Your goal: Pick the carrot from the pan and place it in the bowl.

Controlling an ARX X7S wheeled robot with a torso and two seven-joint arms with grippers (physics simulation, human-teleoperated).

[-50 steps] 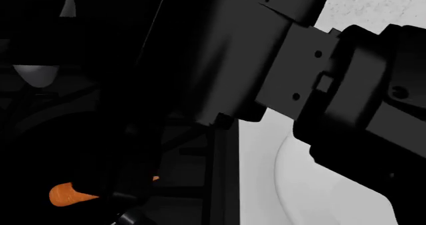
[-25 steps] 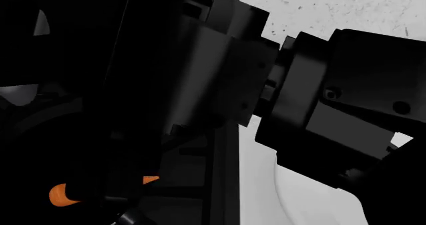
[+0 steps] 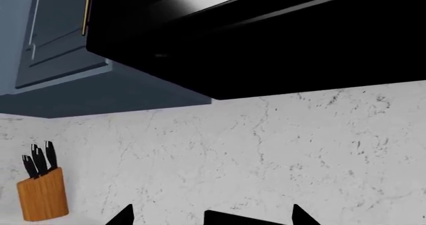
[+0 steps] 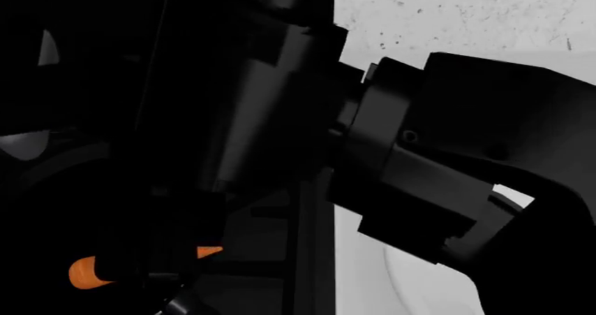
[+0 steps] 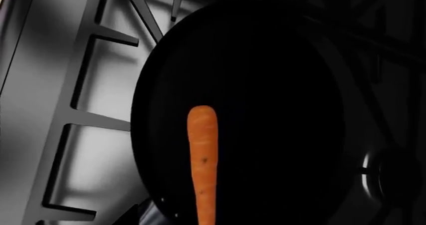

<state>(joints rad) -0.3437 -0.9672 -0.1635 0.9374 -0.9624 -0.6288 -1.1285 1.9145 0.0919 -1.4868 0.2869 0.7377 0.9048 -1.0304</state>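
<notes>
Right claw unseen; right arm (image 4: 437, 168) over carrot (image 4: 88, 272).

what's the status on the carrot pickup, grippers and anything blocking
Left jaws open; right jaws not in view, state unknown. Carrot lying flat in the pan, not yet lifted. Right arm blocks most of the head view; bowl only partly visible.

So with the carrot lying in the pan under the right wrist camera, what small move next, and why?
Probably lower the right arm straight toward the carrot. It lies loose in the pan, not yet gripped, and the right wrist view looks down along its length. The bowl waits beside the stove. The pincer itself is out of view.
</notes>
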